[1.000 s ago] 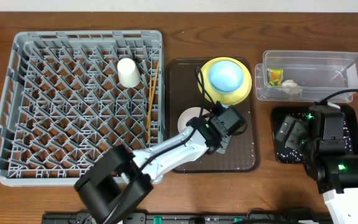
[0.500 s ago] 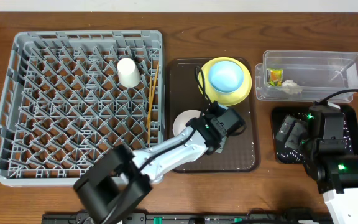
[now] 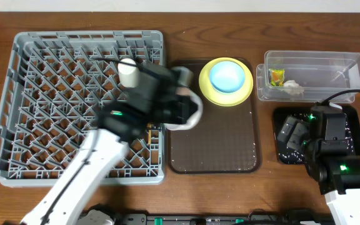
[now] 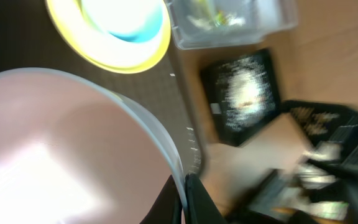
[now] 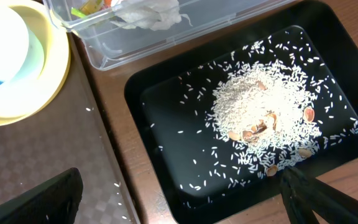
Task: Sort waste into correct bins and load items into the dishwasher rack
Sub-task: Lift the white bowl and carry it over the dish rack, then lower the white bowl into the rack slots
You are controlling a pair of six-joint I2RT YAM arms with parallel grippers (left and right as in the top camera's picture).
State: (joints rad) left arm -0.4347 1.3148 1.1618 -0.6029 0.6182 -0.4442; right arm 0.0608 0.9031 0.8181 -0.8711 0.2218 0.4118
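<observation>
Bowl (image 4: 61, 149) clenched by rim in left gripper (image 3: 181, 107) – held over dishwasher rack (image 3: 86, 35) right edge, by brown tray (image 3: 214, 144) left edge; right gripper (image 3: 294, 133) spread wide over black tray (image 5: 166, 137) – rice scraps (image 5: 266, 106) inside

The left arm (image 3: 95, 159) has a white link ending in a black, boxy wrist block with 1 small green light, all smeared by blur overhead. The right arm (image 3: 333, 134) is black above a white link, shows 2 green lights, and a black cable (image 3: 355, 93) loops from it; its jaws are matte black wedges.
</observation>
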